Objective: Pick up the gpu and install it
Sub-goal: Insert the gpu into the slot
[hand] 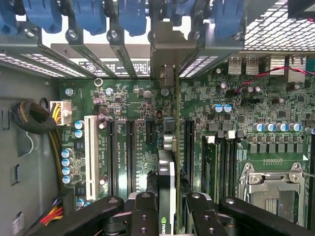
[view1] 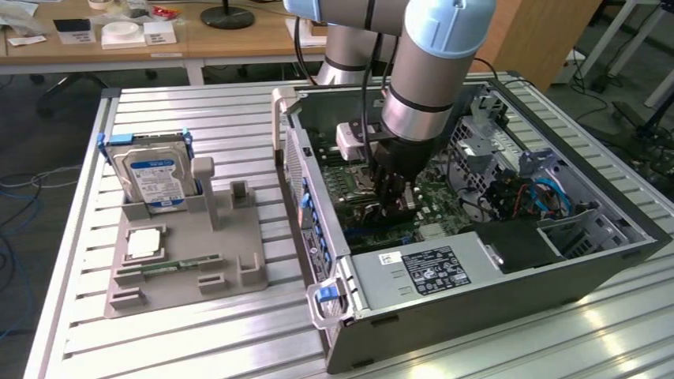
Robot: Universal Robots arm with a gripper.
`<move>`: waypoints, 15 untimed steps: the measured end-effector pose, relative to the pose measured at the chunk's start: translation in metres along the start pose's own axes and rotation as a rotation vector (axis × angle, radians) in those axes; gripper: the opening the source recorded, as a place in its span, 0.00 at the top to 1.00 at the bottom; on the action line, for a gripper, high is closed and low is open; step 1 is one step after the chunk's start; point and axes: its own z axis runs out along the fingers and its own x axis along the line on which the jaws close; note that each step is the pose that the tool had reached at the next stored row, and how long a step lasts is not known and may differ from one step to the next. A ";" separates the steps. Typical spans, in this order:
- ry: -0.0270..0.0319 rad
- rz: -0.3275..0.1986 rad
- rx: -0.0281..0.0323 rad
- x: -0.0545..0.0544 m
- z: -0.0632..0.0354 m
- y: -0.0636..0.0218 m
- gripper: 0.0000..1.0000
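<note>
My gripper [view1: 392,197] reaches down into the open computer case [view1: 589,260], over the green motherboard [view1: 437,207]. In the wrist view the gpu [hand: 166,177] shows edge-on as a thin dark card between my two black fingers [hand: 144,216], which are shut on it. Its pale metal bracket [hand: 166,46] stands against the case's rear slot openings, between the blue latches [hand: 88,14]. The card runs in line with the black expansion slots [hand: 130,152], low over the board; I cannot tell whether its edge sits in a slot.
A grey parts holder [view1: 226,276] lies at the exterior view's left, carrying a blue-labelled hard drive [view1: 156,180], a silver chip [view1: 142,243] and a green memory stick [view1: 179,264]. Inside the case are the power supply [view1: 421,272], the processor socket [hand: 273,189] and cable bundles [hand: 29,118].
</note>
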 end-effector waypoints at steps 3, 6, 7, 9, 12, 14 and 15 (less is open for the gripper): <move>-0.0001 0.000 0.0000 0.000 0.0011 0.0000 0.73; 0.0001 0.000 -0.0001 0.000 0.0012 0.0000 0.73; 0.0000 0.000 0.0000 0.000 0.0014 0.0000 0.73; -0.0001 0.000 0.0002 0.000 0.0025 0.0000 0.73; -0.0001 0.000 0.0000 0.000 0.0026 0.0001 0.73; -0.0001 0.000 0.0000 0.000 0.0026 0.0002 0.73; -0.0001 0.000 0.0000 0.000 0.0027 0.0002 0.73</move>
